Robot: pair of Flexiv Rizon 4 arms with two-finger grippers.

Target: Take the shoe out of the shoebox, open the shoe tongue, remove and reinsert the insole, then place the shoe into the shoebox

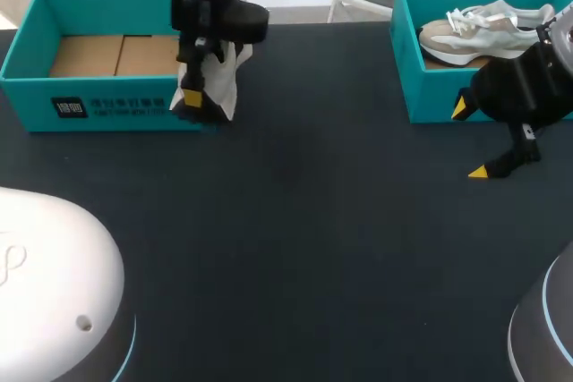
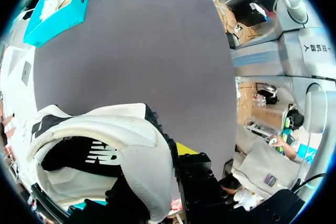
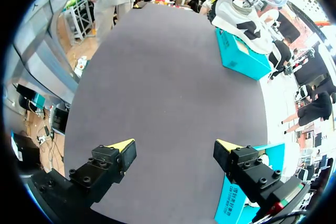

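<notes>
In the head view, at the upper left of the frame, the left gripper [image 1: 192, 100] grasped a white and black sneaker [image 1: 222, 78] in front of a teal cardboard shoebox [image 1: 89, 106]. At the upper right, the right gripper [image 1: 470, 140] stood released beside a second teal shoebox [image 1: 416, 82] holding a beige and white sneaker [image 1: 474, 31]. In the left wrist view, the white and black sneaker [image 2: 121, 140] pressed against one yellow fingertip [image 2: 184, 148]. In the right wrist view, the right gripper [image 3: 174, 146] gaped over the dark table [image 3: 157, 77].

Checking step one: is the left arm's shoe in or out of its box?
Out. The left gripper holds the shoe at the front wall of the left box, whose floor is bare.
</notes>
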